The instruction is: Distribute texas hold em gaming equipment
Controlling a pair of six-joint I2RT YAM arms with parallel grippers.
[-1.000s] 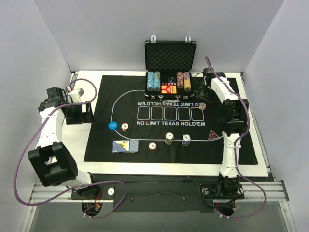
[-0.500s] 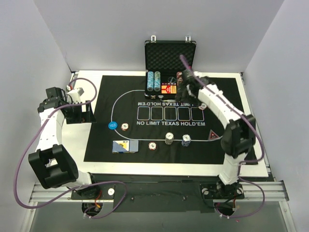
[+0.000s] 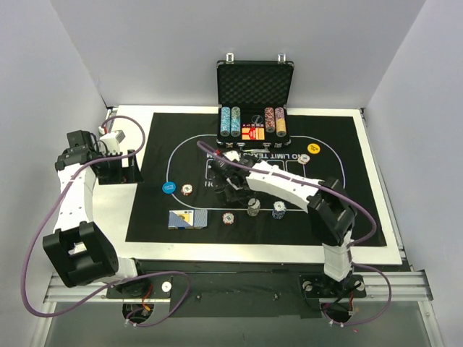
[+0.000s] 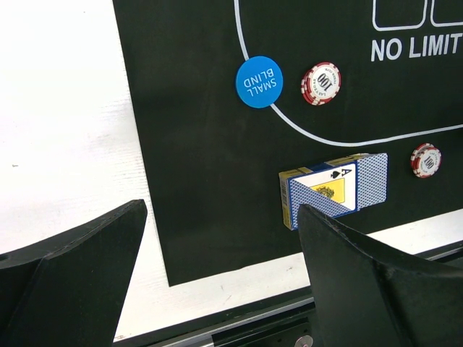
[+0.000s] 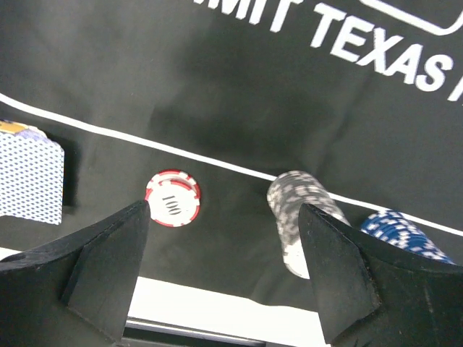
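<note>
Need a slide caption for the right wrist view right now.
Open jaws above the mat frame a red 100 chip and a grey chip stack, blue chip stack at right.

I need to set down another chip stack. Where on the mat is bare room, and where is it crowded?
Bare: the mat right of the yellow button, to its right edge, and left of the case, beyond the blue button. Crowded: the near strip holding card deck, red chip, grey stack, blue stack, right gripper hovering above.

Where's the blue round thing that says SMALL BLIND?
In the top view, the blue SMALL BLIND disc lies on the left side of the mat, right beside a red chip, with the card deck nearer the front edge.
</note>
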